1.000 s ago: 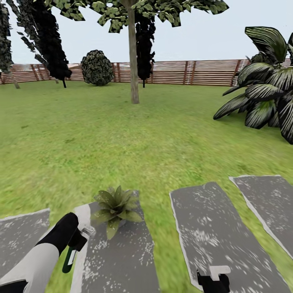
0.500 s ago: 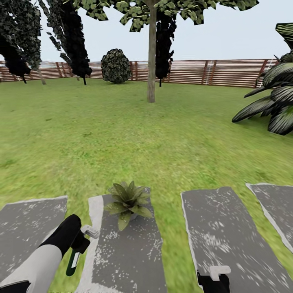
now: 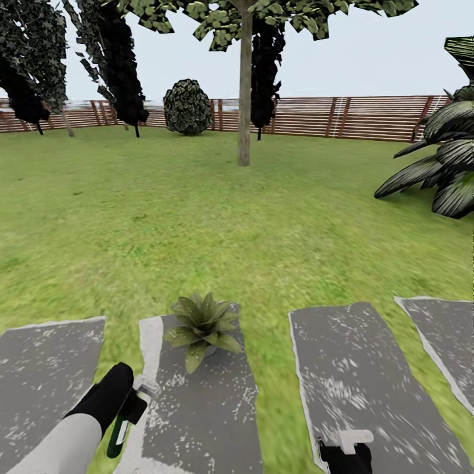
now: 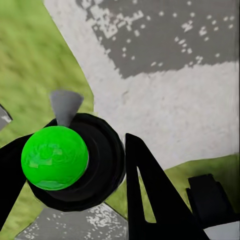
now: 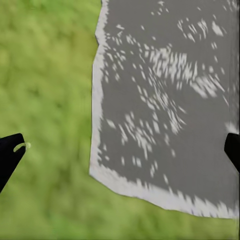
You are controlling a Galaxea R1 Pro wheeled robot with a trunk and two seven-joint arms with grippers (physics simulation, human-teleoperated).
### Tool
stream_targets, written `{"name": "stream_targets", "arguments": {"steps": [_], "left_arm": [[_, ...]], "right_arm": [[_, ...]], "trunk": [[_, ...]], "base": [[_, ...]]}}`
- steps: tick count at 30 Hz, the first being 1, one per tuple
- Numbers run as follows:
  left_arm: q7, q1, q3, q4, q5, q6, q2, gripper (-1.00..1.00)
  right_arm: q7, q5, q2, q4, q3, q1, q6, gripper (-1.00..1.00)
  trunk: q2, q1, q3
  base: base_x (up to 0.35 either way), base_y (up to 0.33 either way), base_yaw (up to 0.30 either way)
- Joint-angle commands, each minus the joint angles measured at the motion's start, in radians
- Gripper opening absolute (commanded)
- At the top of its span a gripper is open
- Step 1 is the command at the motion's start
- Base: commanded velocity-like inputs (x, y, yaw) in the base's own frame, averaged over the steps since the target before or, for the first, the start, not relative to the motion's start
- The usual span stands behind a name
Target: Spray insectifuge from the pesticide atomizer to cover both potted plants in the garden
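One potted plant (image 3: 201, 322), a low rosette of pointed green leaves, stands at the far end of a grey stepping stone (image 3: 197, 415) in the garden lawn. My left gripper (image 3: 131, 409) hovers just short of it and to its left, shut on the pesticide atomizer (image 3: 119, 436), whose green body hangs down and whose white nozzle (image 3: 147, 386) points toward the plant. In the left wrist view the atomizer (image 4: 55, 157) shows as a green dome in a black ring, clamped between the black fingers (image 4: 150, 195). My right gripper (image 3: 345, 453) hangs open over another stone (image 5: 165, 115), its fingertips spread wide.
Several grey stepping stones lie in a row across the near lawn (image 3: 197, 217). A tree trunk (image 3: 244, 99) stands mid-lawn and a big dark striped plant (image 3: 441, 178) at the right. A brown slat fence (image 3: 342, 117) with a round shrub (image 3: 187, 106) closes the back.
The camera swung left, so the whole scene shifted right in the picture. My left arm with the atomizer has sunk a little lower in the view. The right gripper stays put.
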Motion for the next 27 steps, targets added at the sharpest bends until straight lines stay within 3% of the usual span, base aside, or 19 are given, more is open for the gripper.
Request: {"name": "stream_targets", "arguments": {"steps": [1, 3, 7, 17, 27], "left_arm": [[-0.008, 0.000, 0.005, -0.003, -0.001, 0.000, -0.001, -1.00], [-0.008, 0.000, 0.006, -0.007, 0.027, -0.002, -0.005, -1.00], [-0.007, 0.000, 0.006, -0.011, 0.046, -0.002, -0.008, -1.00], [-0.007, 0.000, 0.006, -0.010, 0.048, -0.002, -0.009, -1.00], [-0.007, 0.000, 0.005, -0.012, 0.050, -0.002, -0.016, -1.00]], "right_arm": [[-0.002, 0.011, 0.000, 0.001, -0.007, -0.001, -0.003, 1.00], [-0.002, 0.011, 0.000, 0.001, -0.007, -0.001, -0.003, 1.00], [-0.003, 0.011, 0.000, 0.001, -0.007, -0.001, -0.003, 1.00], [-0.002, 0.011, 0.002, 0.001, -0.006, -0.001, -0.003, 1.00], [-0.002, 0.011, 0.002, 0.001, -0.006, -0.001, -0.003, 1.00]], "trunk": [[0.000, 0.000, -0.001], [0.000, 0.000, -0.001], [0.000, 0.000, -0.001], [0.000, 0.000, -0.001], [0.000, 0.000, -0.001]], "base": [[0.000, -0.266, 0.000], [0.000, -0.270, 0.000], [0.000, -0.273, 0.000], [0.008, -0.273, 0.178], [0.123, -0.272, 0.174]]}}
